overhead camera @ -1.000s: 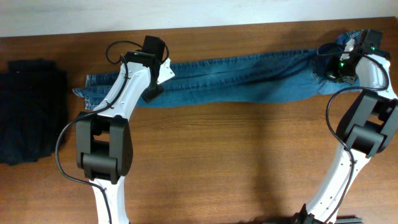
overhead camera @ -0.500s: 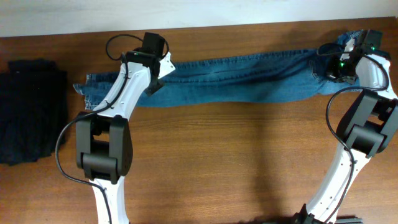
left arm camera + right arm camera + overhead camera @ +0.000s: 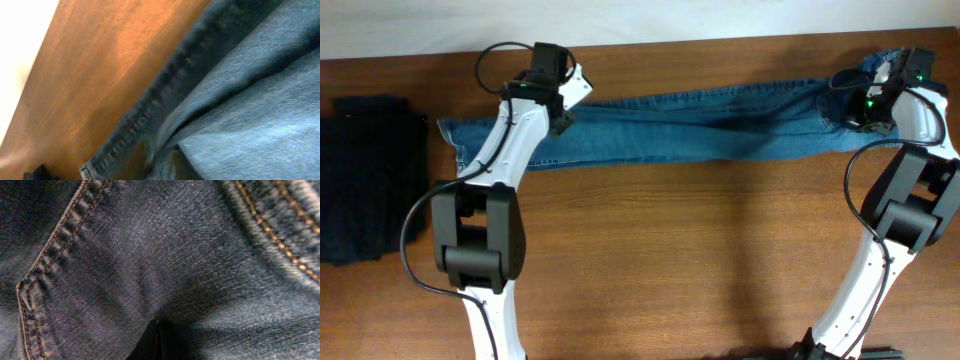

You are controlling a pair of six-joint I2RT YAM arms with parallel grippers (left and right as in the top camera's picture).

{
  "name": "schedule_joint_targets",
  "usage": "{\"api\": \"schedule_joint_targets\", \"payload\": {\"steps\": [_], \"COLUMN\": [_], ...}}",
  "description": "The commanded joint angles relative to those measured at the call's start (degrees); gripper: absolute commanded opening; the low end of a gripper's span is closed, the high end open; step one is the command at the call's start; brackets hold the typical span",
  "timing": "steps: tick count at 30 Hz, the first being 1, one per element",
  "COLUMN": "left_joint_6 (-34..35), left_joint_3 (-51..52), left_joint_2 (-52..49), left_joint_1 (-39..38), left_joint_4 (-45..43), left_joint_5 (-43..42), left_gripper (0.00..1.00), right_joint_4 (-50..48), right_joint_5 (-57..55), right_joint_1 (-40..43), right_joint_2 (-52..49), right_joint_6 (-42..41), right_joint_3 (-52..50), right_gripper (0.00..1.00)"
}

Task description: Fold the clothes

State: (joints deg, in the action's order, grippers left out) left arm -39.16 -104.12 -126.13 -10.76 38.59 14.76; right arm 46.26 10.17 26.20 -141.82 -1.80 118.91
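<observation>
— Two arms out, so where are the jeans (image 3: 700,130)?
— Stretched flat along the far side of the table (image 3: 670,250), waist on my right and cuffs on my left. The cuffs are near the black pile (image 3: 370,180) but apart from it.
— What has changed in the last second?
— My left tool (image 3: 563,112) has moved from the near edge of the legs up to the far edge, a little toward the cuffs. The cuff end (image 3: 455,135), bunched a moment ago, now lies smoother and reaches further left.
— Is that tool holding cloth?
— I cannot tell. Its camera shows a seam and denim with bare table alongside, and the fingers are hidden.
— And the other?
— My right tool (image 3: 865,110) is fully closed at the waist with denim puckered into its tip, so I judge it pins the jeans there.
— Meaning?
— The legs look pulled straight. No fold is made yet, but I judge the jeans about ready for the first one.
</observation>
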Motion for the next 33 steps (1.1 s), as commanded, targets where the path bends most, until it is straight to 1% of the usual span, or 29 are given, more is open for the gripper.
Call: {"api": "schedule_joint_targets", "payload": {"steps": [1, 4, 5, 6, 9, 14, 15, 18, 20, 21, 24, 26, 28, 29, 30, 31, 32, 33], "left_joint_6": [5.2, 8.4, 9.9, 11.1, 15.6, 20.0, 21.8, 31.4, 37.8, 39.7, 43.9, 46.8, 50.3, 51.9, 52.5, 52.5, 52.4, 52.4], "left_joint_3": [0.1, 0.0, 0.1, 0.1, 0.0, -0.1, -0.1, -0.3, -0.3, -0.3, -0.3, -0.3, -0.3, -0.3, -0.3, -0.3, -0.3, -0.3], "left_joint_2": [-0.5, -0.5, -0.5, -0.5, -0.5, -0.2, 0.0, 0.8, 1.6, 2.1, 4.0, 5.2, 6.4, 7.0, 7.6, 8.0, 8.4, 8.5], "left_joint_1": [2.5, 3.3, 3.6, 3.9, 4.7, 4.8, 4.9, 5.5, 6.1, 6.4, 7.4, 8.5, 9.9, 10.9, 12.0, 13.1, 14.3, 15.4], "left_joint_4": [-1.7, -2.7, -3.0, -3.0, -2.9, -2.9, -3.0, -2.6, -1.3, -0.3, 4.0, 8.0, 13.1, 16.0, 18.6, 20.6, 22.8, 24.4], "left_joint_5": [-0.5, -0.6, -0.6, -0.6, -0.6, -0.4, -0.4, -0.5, -1.1, -2.4, -7.6, -10.2, -13.0, -15.2, -17.9, -20.5, -23.7, -25.9], "left_gripper": [0.73, 0.8, 0.86, 0.87, 0.87, 0.87, 0.87, 0.87, 0.87, 0.87, 0.87, 0.84, 0.74, 0.65, 0.54, 0.47, 0.35, 0.06], "right_joint_4": [0.0, 0.0, 0.0, 0.0, 0.0, 0.0, 0.0, 0.0, 0.0, 0.0, 0.0, 0.0, 0.0, 0.0, 0.0, 0.0, 0.0, 0.0], "right_joint_5": [-0.3, -0.4, -0.4, -0.3, -0.4, -0.4, -0.4, -0.4, -0.4, -0.4, -0.4, -0.4, -0.4, -0.4, -0.4, -0.4, -0.3, -0.3], "right_joint_1": [-0.4, -0.4, -0.4, -0.4, -0.4, -0.4, -0.4, -0.4, -0.4, -0.4, -0.4, -0.4, -0.4, -0.4, -0.4, -0.4, -0.4, -0.4], "right_joint_2": [-2.3, -2.3, -2.3, -2.3, -2.3, -2.3, -2.3, -2.3, -2.3, -2.3, -2.3, -2.3, -2.3, -2.3, -2.3, -2.3, -2.3, -2.3], "right_joint_6": [-0.5, -0.5, -0.5, -0.5, -0.5, -0.5, -0.5, -0.5, -0.5, -0.5, -0.5, -0.5, -0.5, -0.5, -0.5, -0.5, -0.5, -0.5], "right_joint_3": [-0.6, -0.6, -0.6, -0.6, -0.6, -0.6, -0.6, -0.6, -0.6, -0.6, -0.6, -0.6, -0.6, -0.6, -0.6, -0.6, -0.6, -0.6], "right_gripper": [0.04, 0.04, 0.05, 0.04, 0.05, 0.05, 0.05, 0.06, 0.11, 0.13, 0.13, 0.15, 0.19, 0.2, 0.23, 0.26, 0.29, 0.32]}}
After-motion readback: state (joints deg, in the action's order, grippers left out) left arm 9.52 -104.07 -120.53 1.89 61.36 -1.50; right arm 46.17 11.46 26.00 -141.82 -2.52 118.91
